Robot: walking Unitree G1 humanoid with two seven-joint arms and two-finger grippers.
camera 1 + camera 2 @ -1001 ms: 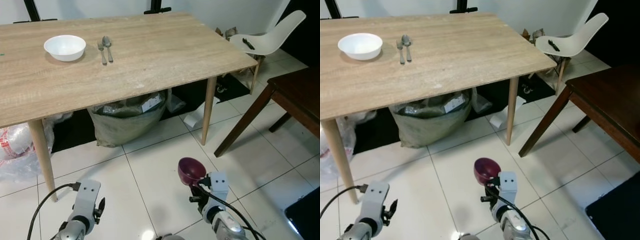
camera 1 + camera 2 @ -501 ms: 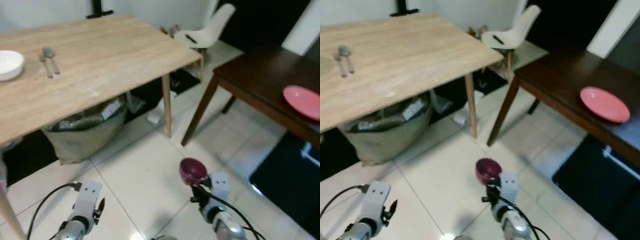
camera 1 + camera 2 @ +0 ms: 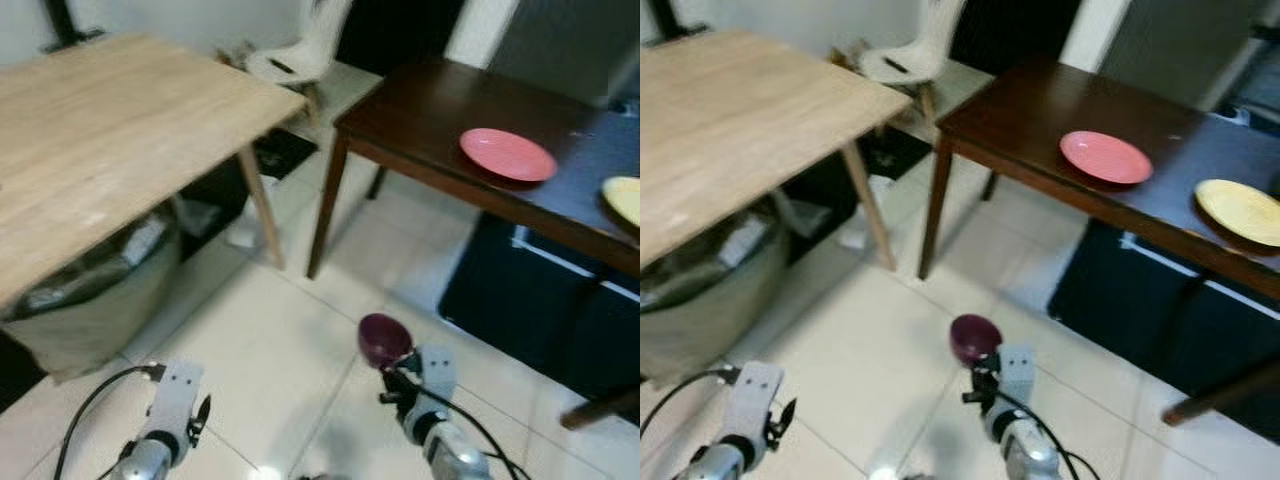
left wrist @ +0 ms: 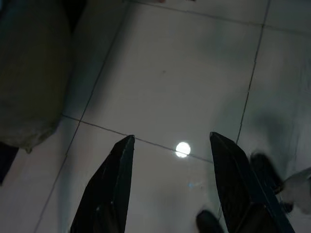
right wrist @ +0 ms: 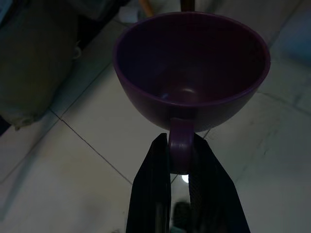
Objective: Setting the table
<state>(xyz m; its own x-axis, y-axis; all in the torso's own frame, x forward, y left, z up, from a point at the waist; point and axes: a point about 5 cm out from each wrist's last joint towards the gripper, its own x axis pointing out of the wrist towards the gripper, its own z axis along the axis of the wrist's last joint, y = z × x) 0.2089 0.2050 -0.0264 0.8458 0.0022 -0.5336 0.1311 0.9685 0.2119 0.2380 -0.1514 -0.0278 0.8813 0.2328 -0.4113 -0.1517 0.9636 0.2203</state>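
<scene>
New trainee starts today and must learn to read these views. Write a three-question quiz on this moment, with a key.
1. True or false: the right claw grips the purple cup by its handle.
2. Which plate lies nearer the dark table's corner by the white chair?
A. the yellow plate
B. the pink plate
C. a blue plate
3. Fill in: the left claw hangs open above the ___.

Key:
1. True. The handle sits pinched between the two black fingers, with the cup upright and nothing in it.
2. B. The yellow plate lies farther along, toward the right.
3. Tiled floor, beside the sack under the light wooden table.
</scene>
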